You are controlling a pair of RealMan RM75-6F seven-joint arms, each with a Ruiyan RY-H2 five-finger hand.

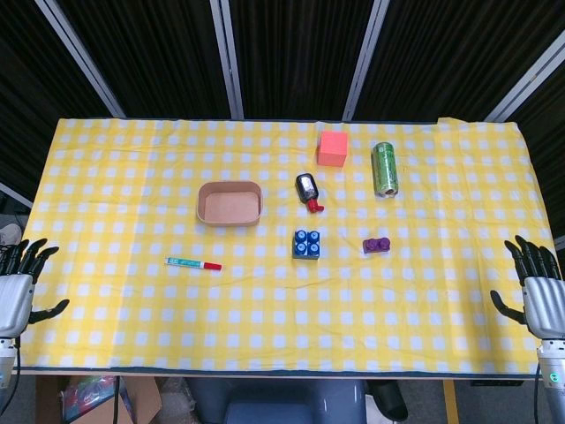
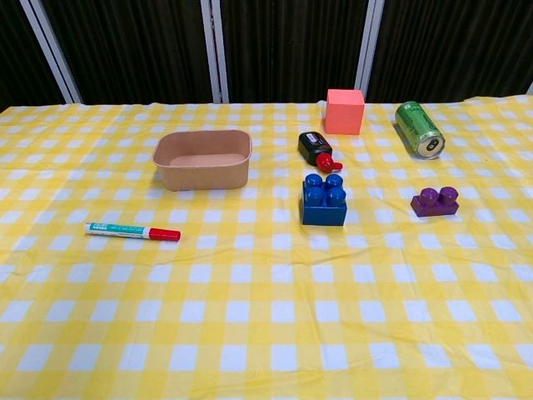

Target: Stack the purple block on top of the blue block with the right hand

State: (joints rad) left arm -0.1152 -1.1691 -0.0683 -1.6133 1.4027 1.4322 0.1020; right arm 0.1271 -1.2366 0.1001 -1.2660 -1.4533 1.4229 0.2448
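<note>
The small purple block (image 1: 377, 245) (image 2: 435, 202) lies on the yellow checked cloth, right of centre. A blue studded block (image 1: 306, 244) (image 2: 324, 200) sits a short way to its left, apart from it. My right hand (image 1: 535, 285) hangs at the table's right edge, far from both blocks, fingers spread and empty. At the left edge my left hand (image 1: 19, 283) is likewise open and holds nothing. Neither hand shows in the chest view.
A tan oval tray (image 1: 229, 202) (image 2: 202, 158) sits left of centre, a marker pen (image 1: 193, 263) (image 2: 132, 231) in front of it. Behind the blocks lie a black bottle with a red cap (image 1: 307, 189) (image 2: 319, 149), a pink cube (image 1: 332, 147) (image 2: 344, 111) and a green can (image 1: 385, 169) (image 2: 419, 128).
</note>
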